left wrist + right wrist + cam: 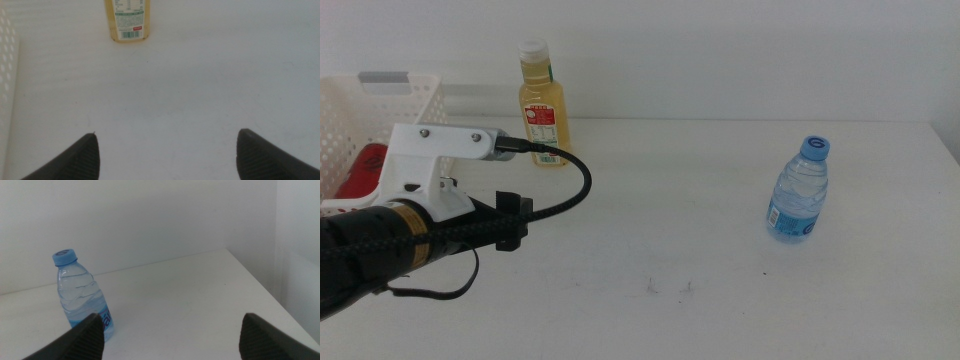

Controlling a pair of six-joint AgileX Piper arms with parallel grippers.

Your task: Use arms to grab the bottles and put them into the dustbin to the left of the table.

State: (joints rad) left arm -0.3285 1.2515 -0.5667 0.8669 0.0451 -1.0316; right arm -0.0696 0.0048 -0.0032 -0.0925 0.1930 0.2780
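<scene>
The yellow-liquid bottle (542, 105) with a white cap stands upright at the table's back left, beside the white perforated dustbin (380, 110). A red can (365, 168) lies inside the dustbin. My left arm, with its white housing (435, 165), reaches in from the left, just in front of the dustbin. In the left wrist view my left gripper (166, 134) is open and empty, with the yellow bottle (127, 20) some way ahead of it. The clear water bottle (799, 190) with a blue cap stands at the right. My right gripper (171, 315) is open, short of the water bottle (82, 297).
The white table (700, 230) has a few small dark marks near the front middle. The dustbin wall (6, 75) runs along one side of the left gripper. A black cable (575, 185) loops off the left arm. The right arm is out of the middle view.
</scene>
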